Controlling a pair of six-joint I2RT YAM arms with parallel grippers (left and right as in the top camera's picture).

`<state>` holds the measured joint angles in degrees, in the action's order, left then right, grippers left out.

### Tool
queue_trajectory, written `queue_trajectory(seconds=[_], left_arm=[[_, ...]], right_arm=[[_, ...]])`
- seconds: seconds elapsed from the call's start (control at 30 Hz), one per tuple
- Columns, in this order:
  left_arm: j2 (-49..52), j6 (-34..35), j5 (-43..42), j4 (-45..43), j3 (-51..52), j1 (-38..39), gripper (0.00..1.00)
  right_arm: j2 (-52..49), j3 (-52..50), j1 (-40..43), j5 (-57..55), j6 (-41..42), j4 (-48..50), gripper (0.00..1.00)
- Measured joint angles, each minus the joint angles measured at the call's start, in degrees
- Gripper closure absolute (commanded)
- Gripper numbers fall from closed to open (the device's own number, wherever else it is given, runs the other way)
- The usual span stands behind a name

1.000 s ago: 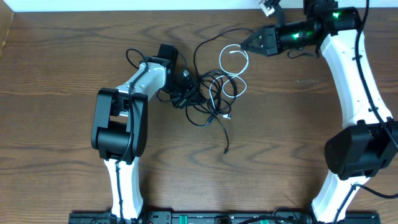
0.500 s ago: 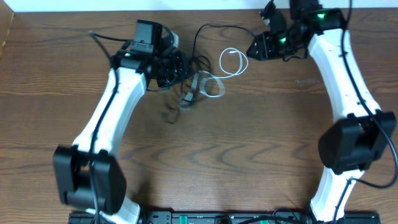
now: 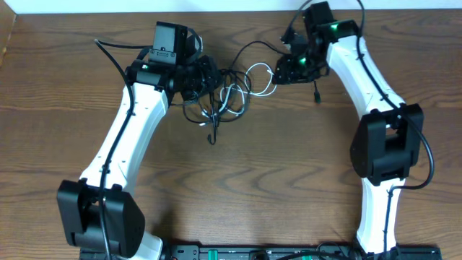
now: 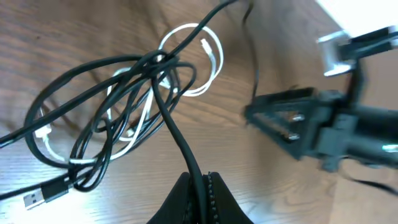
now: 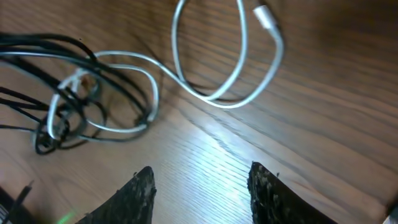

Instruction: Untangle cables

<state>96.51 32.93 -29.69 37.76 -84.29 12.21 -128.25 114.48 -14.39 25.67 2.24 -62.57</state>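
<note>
Starting on the left: the left arm reaches from the near-left corner of the bench up toward the far edge. Its pincer, the left gripper, is pressed together on a black cable. In the left wrist view that cable runs straight out from between the fingertips into the knot.

The tangle of cables sits near the far edge, around the middle of the bench and just right of that gripper. It's mostly thin black loops crossing over each other, with a white cable threaded through them. One black end with a flat USB plug trails out of the bundle toward the near side.

Further right, the white cable opens into a looser loop lying flat on the wood. Its small white plug tip sits at the end of the loop.

The right gripper sits just past that loop, close to the far edge. Its pincer is apart with only bare wood between the two fingers, so it's holding nothing. The right arm runs back toward the near-right corner.
</note>
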Motion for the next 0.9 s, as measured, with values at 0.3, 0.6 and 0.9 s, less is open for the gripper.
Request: queue_trajectory(seconds=[0.3,0.6,0.9], left_arm=[[-10.45,7.23,-0.24,-4.24,0.07,-0.15,0.93],[-15.85,9.77,1.09,-3.65,0.07,-0.15,0.92],[-14.36,10.56,6.69,3.91,0.07,-0.15,0.93]], right_arm=[[0.00,0.00,-1.95,0.57,-1.53,0.22,0.52],[0.00,0.00,-2.67,0.66,-3.13,4.42,0.46],[-5.55,0.02,-5.46,-3.39,0.81,13.31,0.48]])
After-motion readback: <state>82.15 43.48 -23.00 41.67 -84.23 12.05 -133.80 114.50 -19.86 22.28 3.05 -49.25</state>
